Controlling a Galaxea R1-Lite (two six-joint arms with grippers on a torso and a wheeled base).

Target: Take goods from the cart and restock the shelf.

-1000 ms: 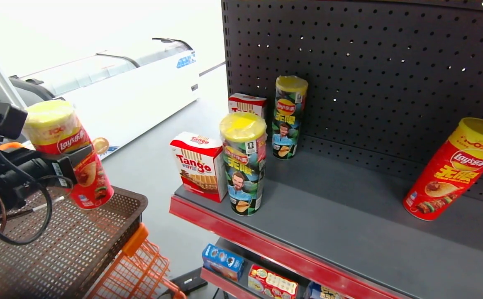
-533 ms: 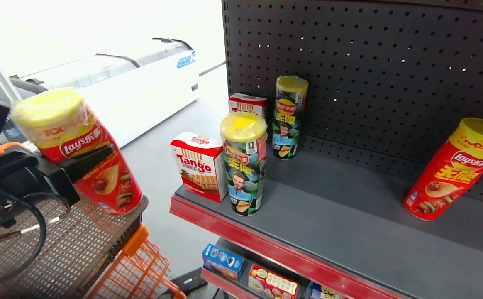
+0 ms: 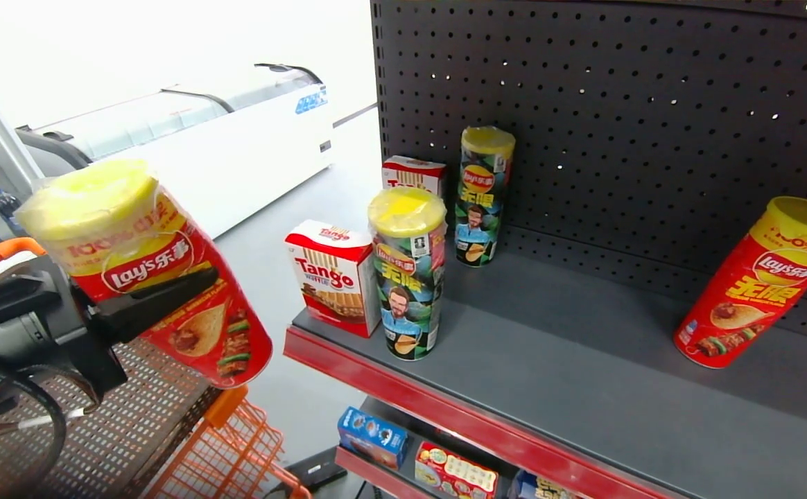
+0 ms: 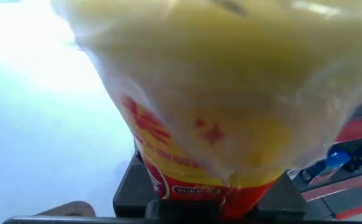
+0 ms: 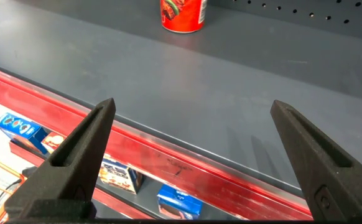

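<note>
You're clenching the left jaws round the middle of the red can (image 3: 147, 270), holding it tilted above the cart (image 3: 147, 430), short of the shelf (image 3: 584, 374), its base free for setting down, while the right jaws are hanging released over the shelf.

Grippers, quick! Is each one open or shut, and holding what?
Left gripper: shut on the red chip can.
Right gripper: open, holding nothing.
</note>
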